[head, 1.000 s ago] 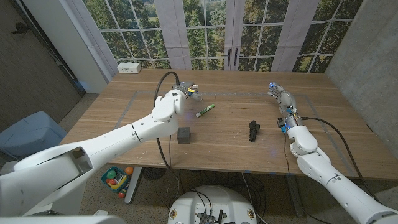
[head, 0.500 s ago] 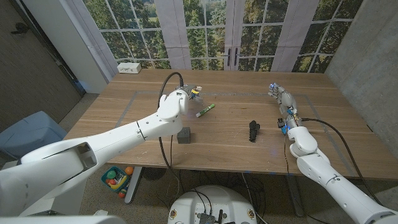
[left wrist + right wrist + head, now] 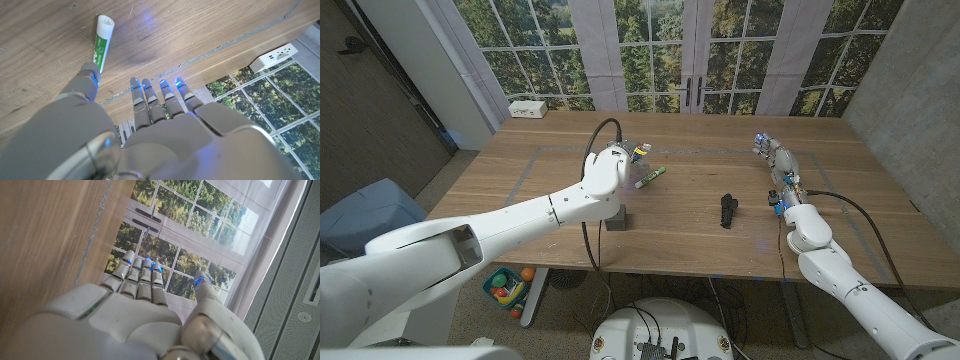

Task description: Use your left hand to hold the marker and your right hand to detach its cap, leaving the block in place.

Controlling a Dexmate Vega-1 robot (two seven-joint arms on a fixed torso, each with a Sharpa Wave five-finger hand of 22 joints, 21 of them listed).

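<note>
- Now the left hand (image 3: 628, 152) hovers over the far-left part of the table (image 3: 690, 215), just beside the marker (image 3: 650, 177); in the head view it sits at the marker's left end, and I cannot tell from there whether it touches.
- From the left wrist view, that hand (image 3: 150, 135) has its fingers (image 3: 170, 97) straight and close together, the thumb set apart to one side, and nothing held.
- Its thumb tip lies right next to the marker's (image 3: 101, 44) nearer end; contact cannot be judged.
- Green and white, the marker lies flat on the wood, angled, with its cap on as far as the pictures show.
- Nearer the robot, the block (image 3: 615, 218), a small dark grey cube, stands close to the table's front edge, partly behind the left forearm and apart from the marker.
- Far to the right, the right hand (image 3: 770, 153) is over the table near its right side, well apart from the marker and the block.
- Seen from the right wrist view, this hand (image 3: 145, 310) is empty too, fingers (image 3: 142, 277) extended side by side and thumb spread away from them, with the window (image 3: 670, 50) beyond.
- Between the block and the right arm a small black object (image 3: 727, 210) lies on the wood; what it is cannot be made out.
- At the far-left corner a white power strip (image 3: 528, 108) rests on the table.
</note>
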